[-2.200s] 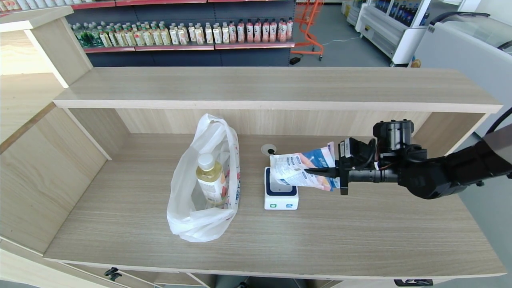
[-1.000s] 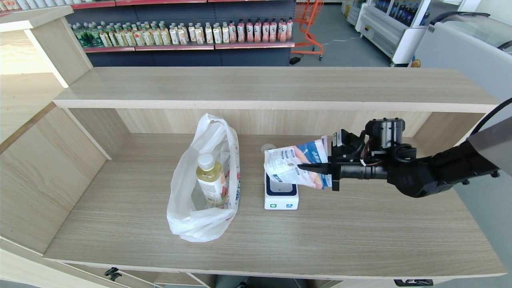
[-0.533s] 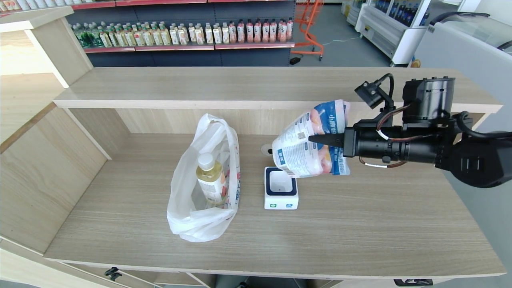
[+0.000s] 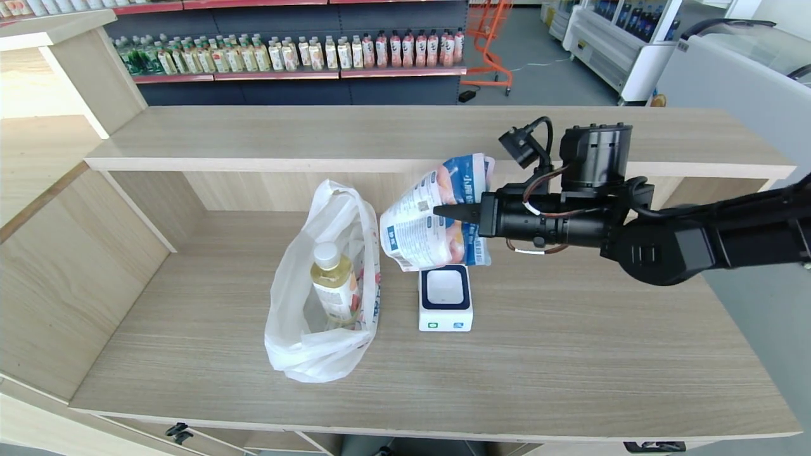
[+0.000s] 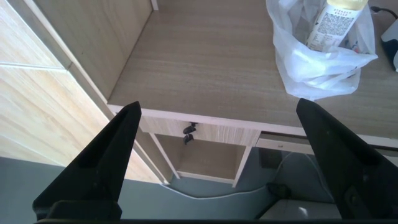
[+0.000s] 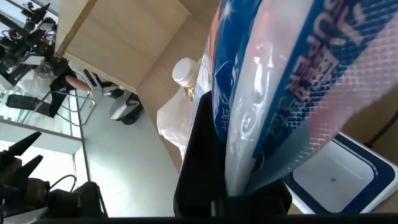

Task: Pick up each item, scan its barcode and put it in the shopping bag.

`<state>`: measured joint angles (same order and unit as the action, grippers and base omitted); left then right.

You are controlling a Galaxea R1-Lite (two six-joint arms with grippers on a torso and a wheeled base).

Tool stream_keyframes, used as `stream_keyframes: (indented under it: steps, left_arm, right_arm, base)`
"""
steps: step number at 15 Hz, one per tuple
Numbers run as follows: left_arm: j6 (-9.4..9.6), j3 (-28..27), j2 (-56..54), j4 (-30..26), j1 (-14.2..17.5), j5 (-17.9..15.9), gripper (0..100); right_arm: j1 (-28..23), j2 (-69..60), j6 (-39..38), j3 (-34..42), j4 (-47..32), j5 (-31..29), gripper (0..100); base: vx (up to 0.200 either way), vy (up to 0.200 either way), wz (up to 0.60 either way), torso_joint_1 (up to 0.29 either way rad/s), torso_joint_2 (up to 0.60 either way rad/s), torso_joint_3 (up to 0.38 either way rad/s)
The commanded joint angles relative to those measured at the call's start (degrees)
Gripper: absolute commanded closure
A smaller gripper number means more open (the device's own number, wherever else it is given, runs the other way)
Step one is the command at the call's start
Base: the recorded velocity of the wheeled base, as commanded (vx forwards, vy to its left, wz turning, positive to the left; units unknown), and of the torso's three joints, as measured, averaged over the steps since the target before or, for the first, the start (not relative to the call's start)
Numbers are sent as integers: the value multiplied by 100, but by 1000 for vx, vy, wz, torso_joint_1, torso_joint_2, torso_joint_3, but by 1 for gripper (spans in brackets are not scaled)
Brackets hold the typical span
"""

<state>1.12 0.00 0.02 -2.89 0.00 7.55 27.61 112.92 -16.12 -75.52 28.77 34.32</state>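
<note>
Pack [image 4: 423, 229] shifted from scanner [image 4: 445, 299] toward bag [image 4: 301, 345].

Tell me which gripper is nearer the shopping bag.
Right. The right gripper holds a snack packet up just beside the shopping bag; the left gripper hangs off the counter front edge, farther forward.

There is one counter [image 4: 570, 354], and with it one white shopping bag [image 4: 288, 345], one bottle [image 4: 332, 285] inside that bag, one scanner [image 4: 445, 297] and one snack packet [image 4: 421, 225] (four things in all, not counting the counter itself). Two grippers can be counted: one right gripper [image 4: 440, 211] and one left gripper [image 5: 217, 106]. Behind the counter, one store shelf [image 4: 298, 75] carries a long row of drink bottles [image 4: 285, 54] too small and crowded to count surely, and one orange rack [image 4: 491, 44] stands beside it.
</note>
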Motion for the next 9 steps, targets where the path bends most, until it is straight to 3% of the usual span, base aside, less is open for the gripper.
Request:
stream_keyframes:
  steps: [1, 9]
  left_arm:
    - [2, 0, -2, -1, 0, 1, 0]
    - [2, 0, -2, -1, 0, 1, 0]
  right_arm:
    - [201, 802, -6, -613, 76, -206, 100]
    - [333, 1848, 82, -1747, 67, -338, 100]
  base:
    - [0, 0, 0, 0, 0, 0]
    - [0, 0, 0, 0, 0, 0]
